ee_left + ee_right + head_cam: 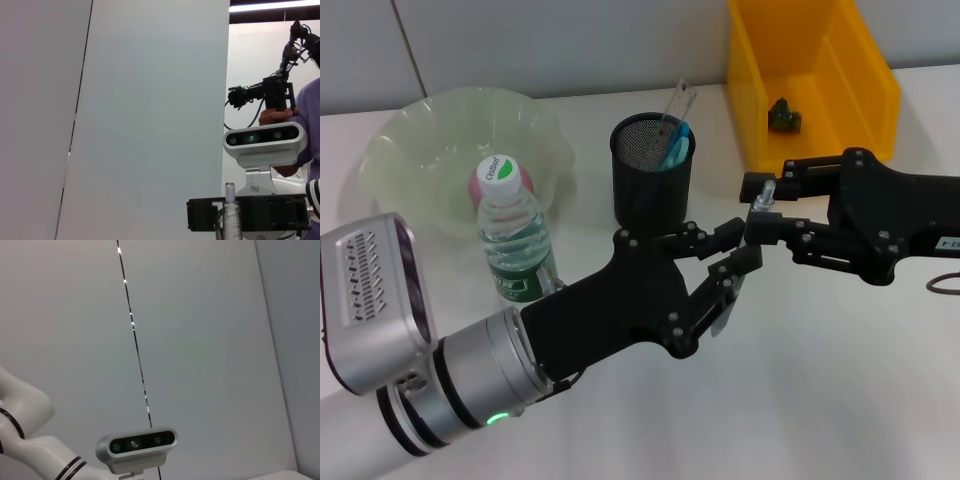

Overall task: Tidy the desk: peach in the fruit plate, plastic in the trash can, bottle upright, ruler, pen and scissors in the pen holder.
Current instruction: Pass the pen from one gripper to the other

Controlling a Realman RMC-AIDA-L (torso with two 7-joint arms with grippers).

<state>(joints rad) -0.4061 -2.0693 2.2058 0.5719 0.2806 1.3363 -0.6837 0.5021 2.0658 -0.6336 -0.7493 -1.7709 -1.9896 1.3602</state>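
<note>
While clamped: pen (745, 262) btwn both pincers.

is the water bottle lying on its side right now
No, in the head view the water bottle stands upright on the table, cap up, just in front of the green fruit plate.

peach (492, 185): mostly hidden behind bottle (514, 235) cap
bottle base: hidden behind left arm
pen (740, 262): middle covered by gripper fingers, tip blurred
yellow bin (810, 80): cut by top edge
bin contents (784, 115): too small to identify
</note>
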